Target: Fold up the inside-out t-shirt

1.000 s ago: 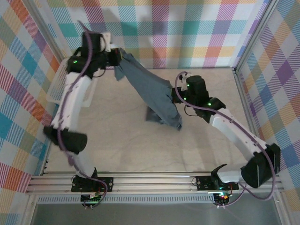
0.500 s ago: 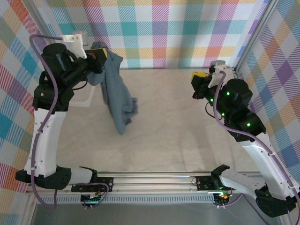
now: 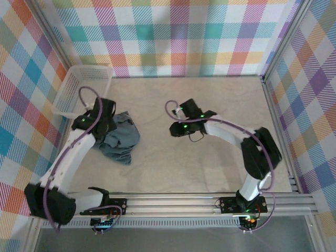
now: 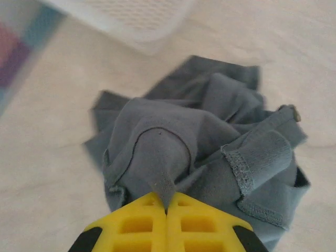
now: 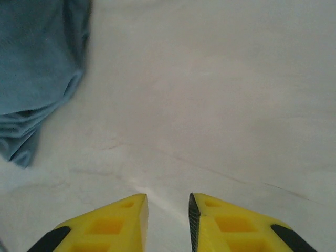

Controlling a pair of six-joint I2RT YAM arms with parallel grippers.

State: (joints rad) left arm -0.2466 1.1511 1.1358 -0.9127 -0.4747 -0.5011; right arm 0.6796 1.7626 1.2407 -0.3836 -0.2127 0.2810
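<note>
The slate blue-grey t-shirt [image 3: 122, 140] lies crumpled in a heap on the left part of the table, near the basket. My left gripper [image 3: 109, 127] is down at the heap's upper left edge. In the left wrist view its yellow fingers [image 4: 167, 202] are shut on a small peak of the t-shirt [image 4: 210, 136], with a stitched hem showing on the right. My right gripper [image 3: 170, 128] hovers low over bare table at the middle, apart from the cloth. In the right wrist view it [image 5: 168, 202] is open with nothing between the fingers, and the t-shirt [image 5: 37, 68] is at the upper left.
A white mesh basket [image 3: 84, 89] stands at the back left, just beyond the heap, and its rim [image 4: 142, 23] shows in the left wrist view. Checked walls and metal posts ring the table. Bare tabletop [image 3: 220, 100] stretches to the right and back.
The left gripper came down from high at the back left and the hanging t-shirt now lies heaped on the table. The right arm swung in to the table's middle and its jaws parted.
</note>
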